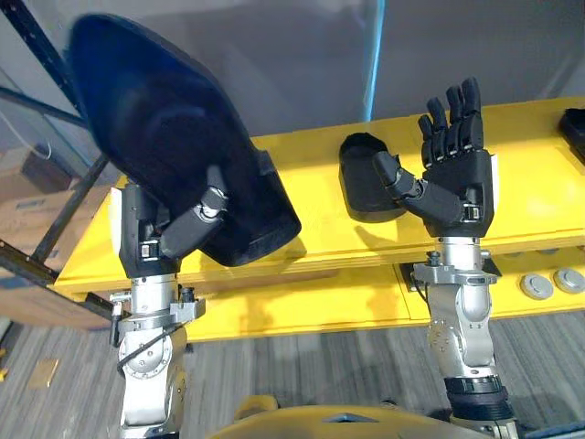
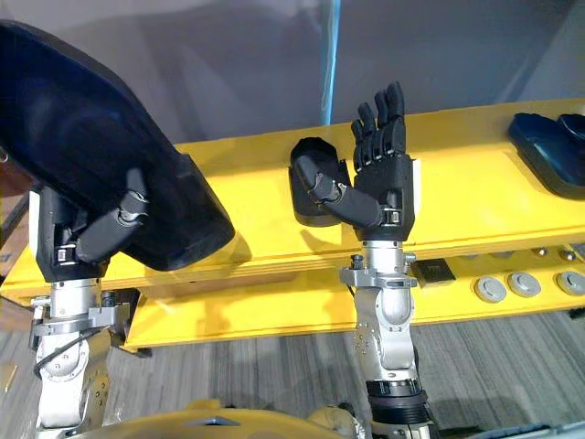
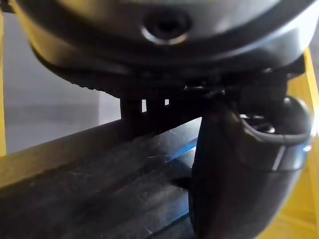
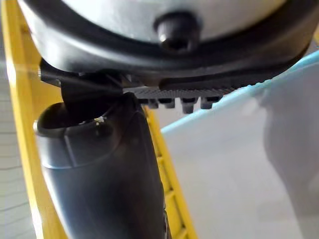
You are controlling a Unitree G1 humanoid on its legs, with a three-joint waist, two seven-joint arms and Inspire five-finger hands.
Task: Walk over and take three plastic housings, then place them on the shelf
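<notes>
While left hand (image 1: 174,233) grips large housing (image 1: 155,119), thumb across its face, tilted above yellow shelf (image 1: 521,183): lower it flat onto bare part, then release. Right hand (image 1: 457,174) open, fingers straight up, just beside small housing (image 1: 366,178) lying on shelf; risk of knocking it.

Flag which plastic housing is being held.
The large housing, gripped by the left robot hand. The small housing beside the open right robot hand and the far-right housing both lie on the yellow shelf.
</notes>
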